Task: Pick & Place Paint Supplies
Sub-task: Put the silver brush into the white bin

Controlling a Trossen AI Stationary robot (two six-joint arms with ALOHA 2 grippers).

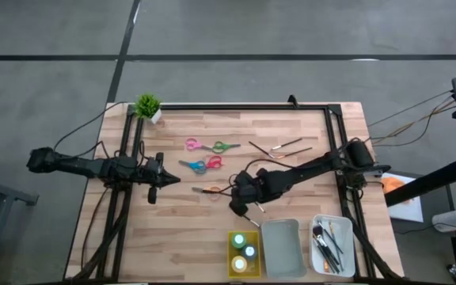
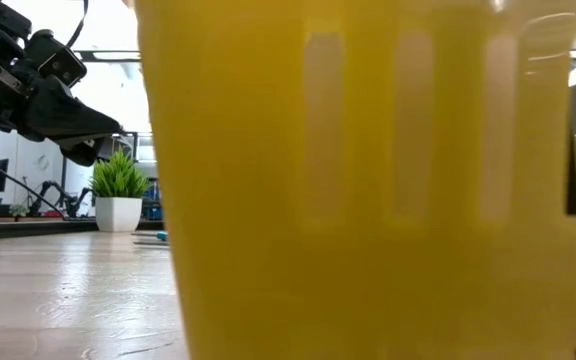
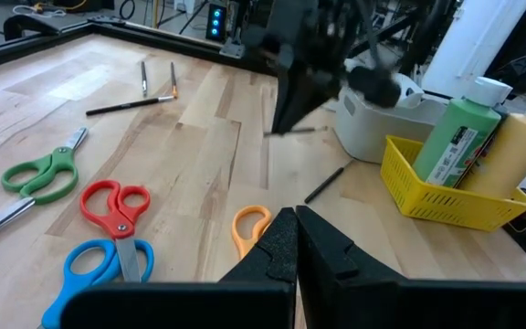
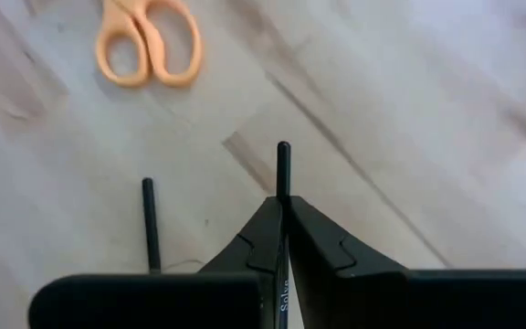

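Right gripper [image 4: 284,239], your working one, is pinched tight on a thin brush [image 4: 283,174] nr the orange scissors [image 4: 150,41]; left gripper [image 3: 296,239] closed, empty.

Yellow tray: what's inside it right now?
The yellow tray holds paint bottles: from above, three round caps show in a row, and the left wrist view shows a green bottle and a yellow-ochre bottle standing upright. The tray floor beneath them is hidden.
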